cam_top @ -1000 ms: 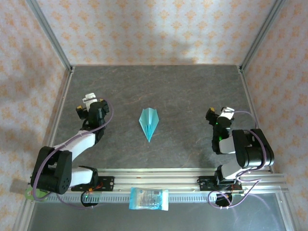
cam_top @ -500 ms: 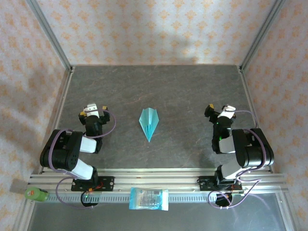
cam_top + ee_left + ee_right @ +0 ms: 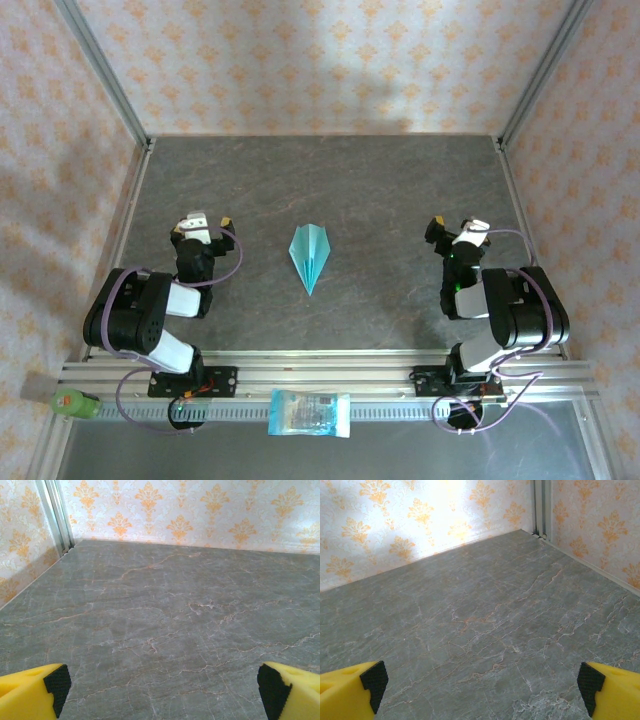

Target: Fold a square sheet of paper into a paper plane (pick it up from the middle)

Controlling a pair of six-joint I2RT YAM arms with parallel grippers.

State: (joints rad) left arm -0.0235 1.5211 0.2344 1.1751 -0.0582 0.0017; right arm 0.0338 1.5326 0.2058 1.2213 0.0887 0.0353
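The square sheet of paper lies folded as a light teal paper plane, a narrow dart flat on the grey table, its tip towards the near edge. My left gripper is drawn back near its base, well left of the plane, and open. In the left wrist view the left gripper has its yellow fingers spread wide over bare table. My right gripper sits well to the plane's right, also open. The right wrist view has the right gripper with fingers far apart and nothing between them.
A blue-and-white plastic packet lies on the metal rail in front of the arm bases. A green object rests at the rail's left end. Patterned walls and metal frame posts enclose the table on three sides.
The left arm has folded back towards its base, and its gripper has shifted slightly right and nearer. The right arm and the plane have stayed in place.
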